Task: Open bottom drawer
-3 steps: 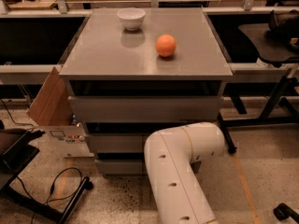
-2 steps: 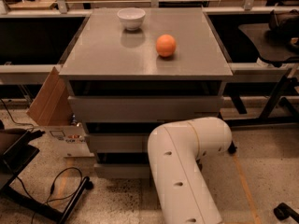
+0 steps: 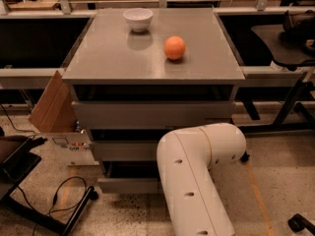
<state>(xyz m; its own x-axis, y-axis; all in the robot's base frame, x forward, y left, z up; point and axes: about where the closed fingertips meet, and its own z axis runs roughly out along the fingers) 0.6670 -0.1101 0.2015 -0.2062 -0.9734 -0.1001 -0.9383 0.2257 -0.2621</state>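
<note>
A brown cardboard flap (image 3: 51,107) stands tilted just beside the grey cabinet (image 3: 152,68). The bottom drawer (image 3: 129,185), a flat matte front without a handle, sits lowest, near the speckled floor. The smooth, rounded white arm (image 3: 197,181) covers the drawer's right part and hides the gripper, so its opening cannot be told.

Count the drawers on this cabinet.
3: top drawer under the tabletop, middle drawer below it, bottom drawer nearest the floor, partly behind the arm. The tool is out of sight.
</note>
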